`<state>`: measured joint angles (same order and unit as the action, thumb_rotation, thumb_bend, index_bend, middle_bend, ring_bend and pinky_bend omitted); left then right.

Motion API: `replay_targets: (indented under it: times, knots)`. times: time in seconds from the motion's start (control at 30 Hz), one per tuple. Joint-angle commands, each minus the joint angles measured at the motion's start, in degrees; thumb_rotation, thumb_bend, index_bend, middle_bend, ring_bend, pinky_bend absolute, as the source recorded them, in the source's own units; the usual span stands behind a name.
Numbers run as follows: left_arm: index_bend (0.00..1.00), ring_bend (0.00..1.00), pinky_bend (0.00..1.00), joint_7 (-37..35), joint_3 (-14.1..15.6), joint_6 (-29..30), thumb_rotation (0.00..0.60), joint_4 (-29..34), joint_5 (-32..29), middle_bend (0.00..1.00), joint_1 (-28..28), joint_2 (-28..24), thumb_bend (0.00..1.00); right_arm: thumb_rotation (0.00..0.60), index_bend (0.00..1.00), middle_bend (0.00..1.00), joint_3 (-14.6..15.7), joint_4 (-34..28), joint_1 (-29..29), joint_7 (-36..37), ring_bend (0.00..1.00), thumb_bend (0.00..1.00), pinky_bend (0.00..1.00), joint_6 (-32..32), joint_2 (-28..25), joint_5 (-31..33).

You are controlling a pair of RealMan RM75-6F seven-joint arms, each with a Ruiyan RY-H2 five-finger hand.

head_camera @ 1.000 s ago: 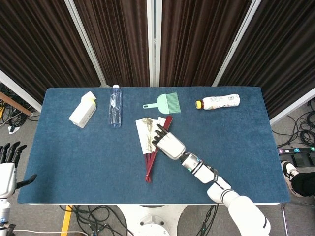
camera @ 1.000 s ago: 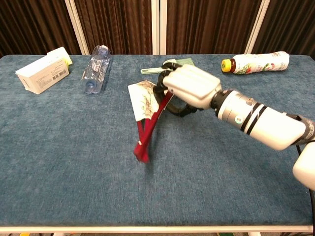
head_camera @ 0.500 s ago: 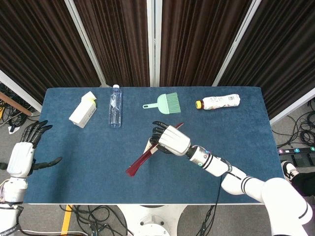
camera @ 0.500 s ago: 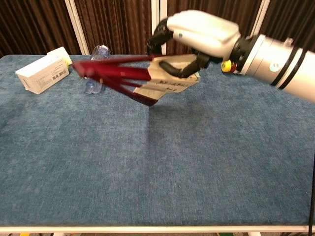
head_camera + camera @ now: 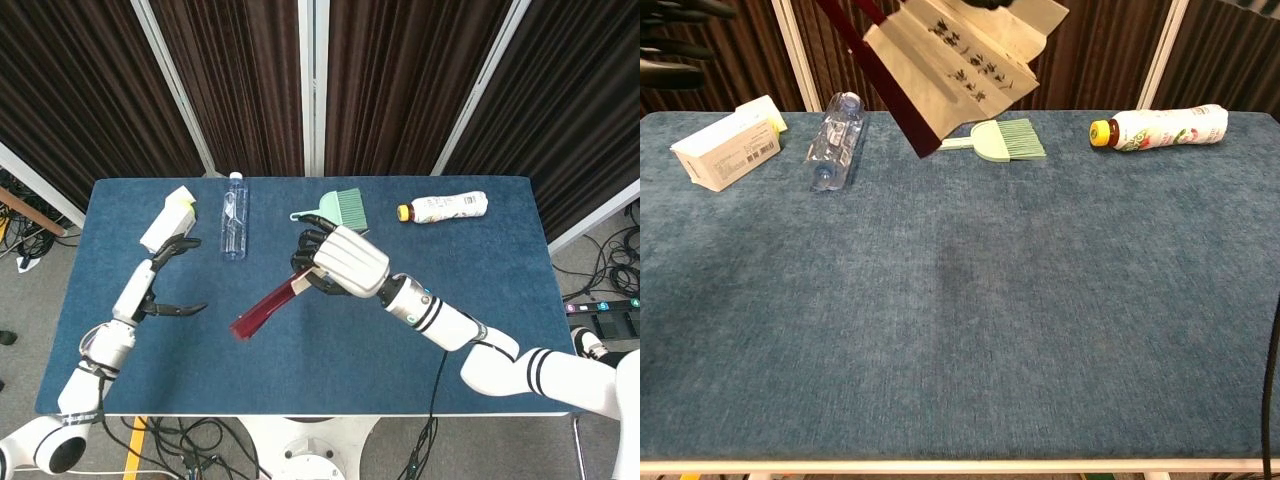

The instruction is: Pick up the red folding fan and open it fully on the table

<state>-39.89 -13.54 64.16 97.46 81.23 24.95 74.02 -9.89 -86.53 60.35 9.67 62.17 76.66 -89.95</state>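
Observation:
The red folding fan [image 5: 262, 310] is lifted clear of the blue table [image 5: 500, 290], and my right hand [image 5: 342, 263] grips it at one end. In the head view its red ribs slant down to the left. The chest view shows the fan [image 5: 960, 55] partly spread at the top of the frame, with cream paper bearing dark writing and a red outer rib on its left edge. My left hand [image 5: 160, 277] hovers over the table's left side with its fingers apart and nothing in it, well left of the fan. Only its dark fingertips [image 5: 670, 42] show in the chest view.
A white box [image 5: 168, 222] and a clear water bottle [image 5: 234, 215] lie at the back left. A green brush [image 5: 338, 210] lies at the back centre, just beyond my right hand. A yellow-capped bottle [image 5: 443, 207] lies at the back right.
My right hand has raised the fan higher off the table, and the fan now shows more spread paper. My left arm has come in over the table's left side.

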Motion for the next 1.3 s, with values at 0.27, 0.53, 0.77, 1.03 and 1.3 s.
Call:
replay_targets:
  times: [0.27,0.53,0.77,1.03,1.3]
  knots:
    - [0.33,0.16,0.26,7.22,-3.28,-3.91,0.600,-0.25,-10.14,0.30,5.22,7.80,0.00,0.600,0.80,0.61,-6.66,-5.32,1.87,-17.07,0.32,0.87,0.10,-3.75,4.13,12.78]
    - [0.36,0.18,0.28,11.03,-5.45,-2.44,0.600,-1.28,-15.19,0.33,6.75,12.82,0.00,0.600,0.79,0.61,-8.78,-4.10,2.84,-26.78,0.32,0.87,0.08,-1.95,9.62,18.61]
    - [0.44,0.27,0.38,14.77,-8.34,-0.84,0.600,-3.43,-20.27,0.42,8.45,17.50,0.00,0.600,0.79,0.61,-10.40,-3.72,3.17,-31.60,0.33,0.87,0.07,-0.30,13.30,23.02]
    - [0.53,0.33,0.43,13.50,-10.90,-0.59,0.600,-5.72,-23.13,0.49,9.40,21.39,0.02,0.600,0.79,0.60,-11.00,-1.77,3.16,-32.35,0.33,0.87,0.06,0.22,16.08,25.20]
    - [0.70,0.48,0.54,13.52,-13.35,2.37,0.600,-10.02,-24.26,0.66,10.25,26.17,0.22,0.600,0.79,0.60,-10.85,-1.05,2.83,-32.75,0.33,0.87,0.05,0.51,17.73,25.64]
